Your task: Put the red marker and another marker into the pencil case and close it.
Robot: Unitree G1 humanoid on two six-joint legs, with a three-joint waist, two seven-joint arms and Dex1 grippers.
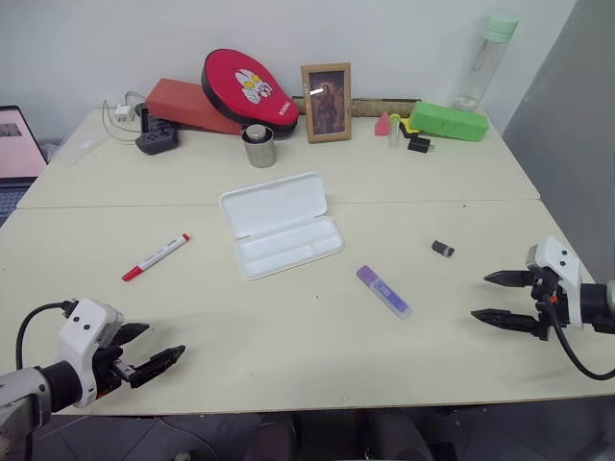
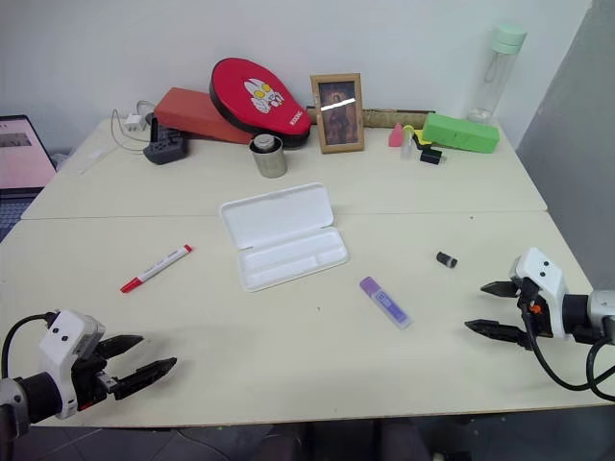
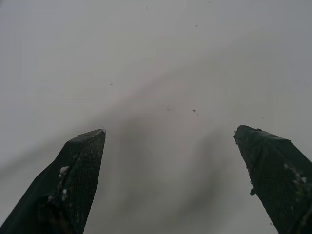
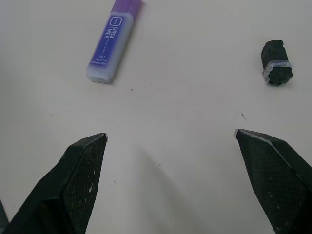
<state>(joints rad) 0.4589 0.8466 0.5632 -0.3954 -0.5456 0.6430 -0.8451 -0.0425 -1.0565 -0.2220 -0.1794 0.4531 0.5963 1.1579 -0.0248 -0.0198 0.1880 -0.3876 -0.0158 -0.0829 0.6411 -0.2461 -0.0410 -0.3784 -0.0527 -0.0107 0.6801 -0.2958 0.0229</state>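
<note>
The pencil case (image 1: 281, 226) lay open near the middle of the table (image 1: 288, 346), its lid folded back toward the far side and its divided tray bare. The red marker (image 1: 155, 256) lay flat on the table well to the left of the case, apart from it, its red end pointing toward the near left. The purple marker (image 1: 383, 291) lay to the right of the case and nearer the front edge, also clear of it, with a small dark cap-like piece (image 1: 442, 249) farther right. The left gripper (image 1: 154, 355) hovered over the near left corner of the table with its fingers spread wide and nothing between them. The right gripper (image 1: 495, 297) hung at the near right, likewise spread wide and empty, pointing toward the purple marker.
</note>
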